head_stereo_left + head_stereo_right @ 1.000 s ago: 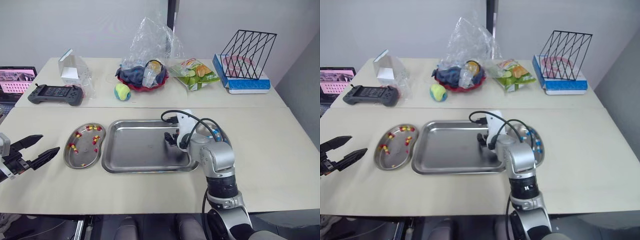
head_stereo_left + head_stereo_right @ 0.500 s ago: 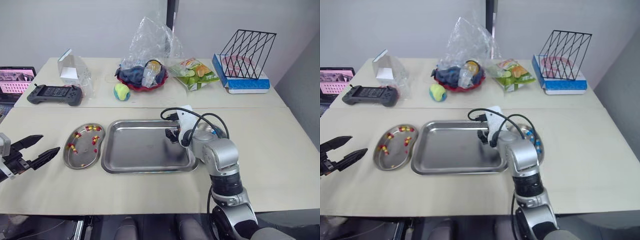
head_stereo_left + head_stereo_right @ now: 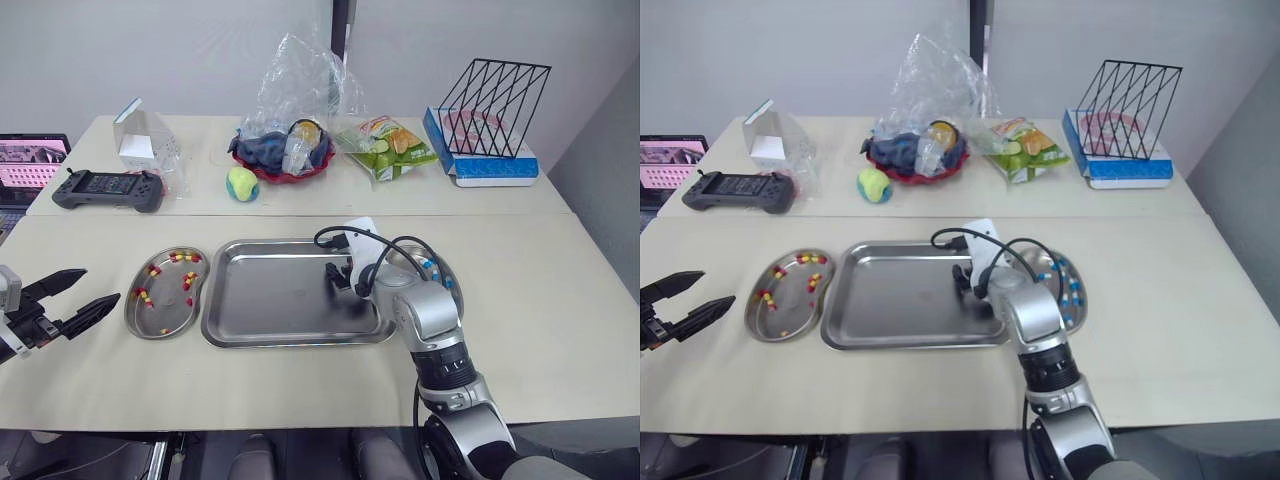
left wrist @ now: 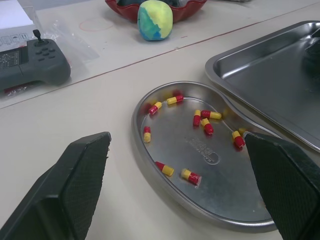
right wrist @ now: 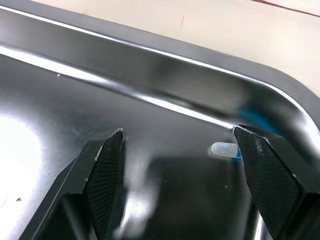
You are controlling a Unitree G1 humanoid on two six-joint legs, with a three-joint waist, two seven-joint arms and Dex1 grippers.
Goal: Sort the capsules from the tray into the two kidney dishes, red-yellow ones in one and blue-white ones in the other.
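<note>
Your tray (image 3: 280,290) sits in the middle of the near table, long side toward you. The left dish (image 3: 132,312) lies just beside it at 9 o'clock and holds the red-yellow capsules (image 4: 206,115), scattered loosely over its floor. The right dish (image 3: 1081,303) sits against the tray at 3 o'clock, partly behind your right arm, with the blue-white capsules (image 3: 1068,286) along the part you can see.

Your right tool (image 3: 338,277) is down over the tray toward its 3 o'clock end, with its fingers part open and nothing held between them. In the right wrist view, one blue-white capsule (image 5: 225,149) lies on the tray floor close to the wall by a rounded corner. It is nearer to one finger than the other and touches neither. The rest of the tray floor that you can see is bare metal.

Your left tool (image 3: 101,285) hangs at 9 o'clock of the left dish, apart from it and above the table's left side. It is wide open, holds nothing and points at the dish.

On the far table at 12 o'clock are a ball (image 3: 244,183) and a red bowl (image 3: 285,160) under a clear bag. A game controller (image 3: 97,188) lies at 10 o'clock and a wire rack (image 3: 495,100) stands at 2 o'clock.
</note>
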